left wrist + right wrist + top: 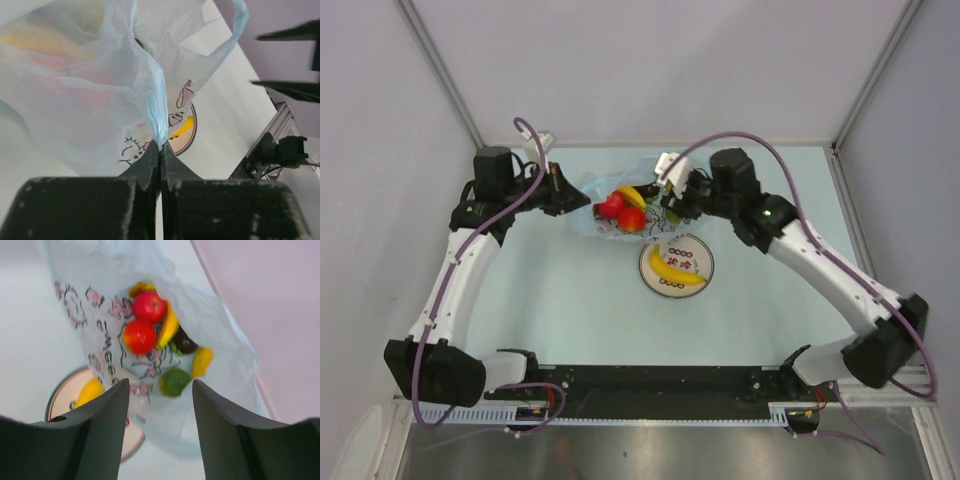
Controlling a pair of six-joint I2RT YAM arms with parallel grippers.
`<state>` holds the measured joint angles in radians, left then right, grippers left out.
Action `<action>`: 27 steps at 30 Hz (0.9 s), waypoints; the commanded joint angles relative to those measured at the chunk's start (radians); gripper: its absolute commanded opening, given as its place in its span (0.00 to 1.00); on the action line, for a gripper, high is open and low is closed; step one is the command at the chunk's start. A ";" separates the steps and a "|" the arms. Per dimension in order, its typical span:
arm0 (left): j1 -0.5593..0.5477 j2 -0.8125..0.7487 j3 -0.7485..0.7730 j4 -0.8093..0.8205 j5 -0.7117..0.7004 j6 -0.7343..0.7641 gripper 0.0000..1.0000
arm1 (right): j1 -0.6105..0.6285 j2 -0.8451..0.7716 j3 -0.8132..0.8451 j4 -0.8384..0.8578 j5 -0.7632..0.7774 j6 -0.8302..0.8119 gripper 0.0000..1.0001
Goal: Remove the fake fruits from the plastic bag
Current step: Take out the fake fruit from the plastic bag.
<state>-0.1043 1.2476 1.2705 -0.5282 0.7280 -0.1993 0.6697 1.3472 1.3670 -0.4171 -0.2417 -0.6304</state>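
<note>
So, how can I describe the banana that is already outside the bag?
Look at the light-blue plastic bag in the middle of the table. Just on its near-right side lies a round patterned plate. The banana lies on it alone, uncovered; the other fruits sit inside the bag.

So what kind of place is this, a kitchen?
Probably a robot test booth, not a kitchen: left arm and right arm bolted to the table, plain walls with metal posts, toy-looking fake fruits in a plastic bag.

Robot lab test cell, plain grey walls (650, 60), aluminium corner posts (441, 72), pale tabletop (570, 300), purple cabling (448, 280).
</note>
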 commanded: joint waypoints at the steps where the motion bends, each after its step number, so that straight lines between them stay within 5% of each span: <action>1: 0.002 -0.051 -0.040 -0.006 0.071 0.020 0.02 | 0.010 0.247 0.036 0.115 -0.076 0.138 0.50; 3: 0.003 -0.059 -0.075 -0.009 0.070 0.012 0.01 | 0.037 0.309 0.084 0.123 -0.073 0.146 0.40; 11: -0.003 -0.151 -0.135 0.034 -0.001 -0.011 0.00 | -0.001 0.708 0.360 0.106 0.220 0.374 0.29; 18: -0.072 -0.180 -0.158 -0.010 -0.050 0.052 0.00 | -0.018 0.855 0.478 0.163 0.225 0.347 0.57; 27: -0.097 -0.100 -0.097 -0.019 -0.058 0.081 0.00 | -0.027 1.040 0.696 0.095 0.157 0.367 0.56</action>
<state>-0.1944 1.1191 1.1255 -0.5480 0.6807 -0.1482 0.6384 2.3302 1.9755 -0.3031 -0.0460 -0.2829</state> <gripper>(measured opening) 0.011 0.568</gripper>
